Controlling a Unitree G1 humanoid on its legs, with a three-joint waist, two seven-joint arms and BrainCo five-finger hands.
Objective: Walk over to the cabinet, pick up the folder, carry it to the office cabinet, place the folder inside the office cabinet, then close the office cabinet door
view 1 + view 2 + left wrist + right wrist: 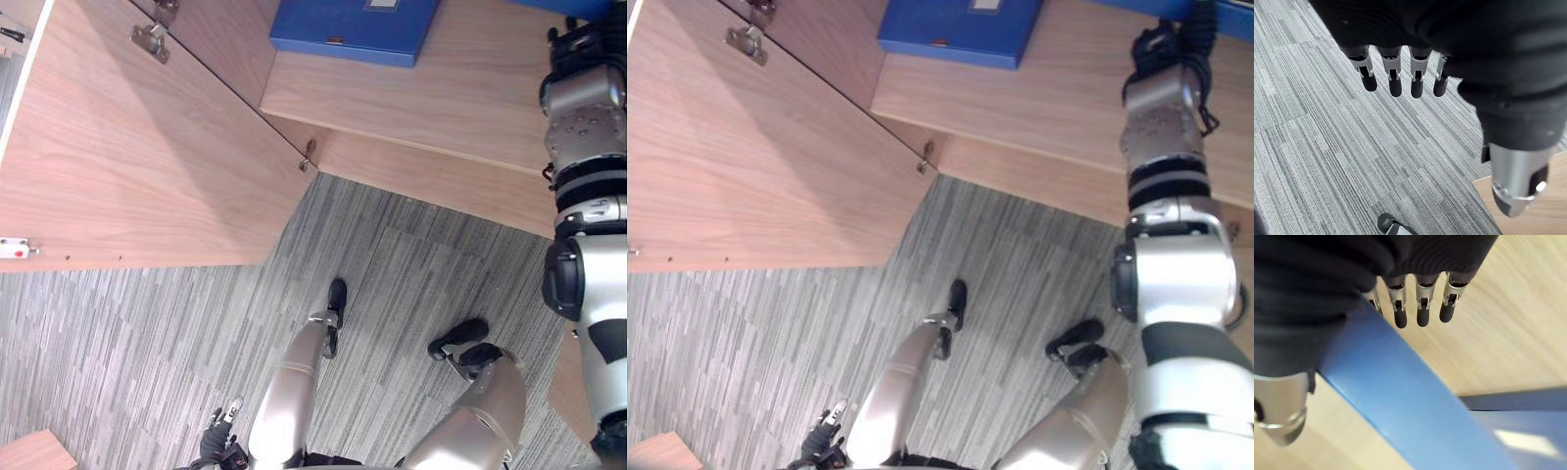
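A blue folder lies flat on the wooden shelf of the open office cabinet. A second blue folder lies further right at the back. My right hand is stretched up over the shelf to this second folder. In the right wrist view its fingers are straight above the wood, and the folder's blue edge runs between them and the thumb. My left hand hangs low at my side over the carpet, with relaxed fingers and nothing in it.
The cabinet door stands swung open on the left, with metal hinges near its top. Grey striped carpet covers the floor in front. A wooden corner shows low on the left.
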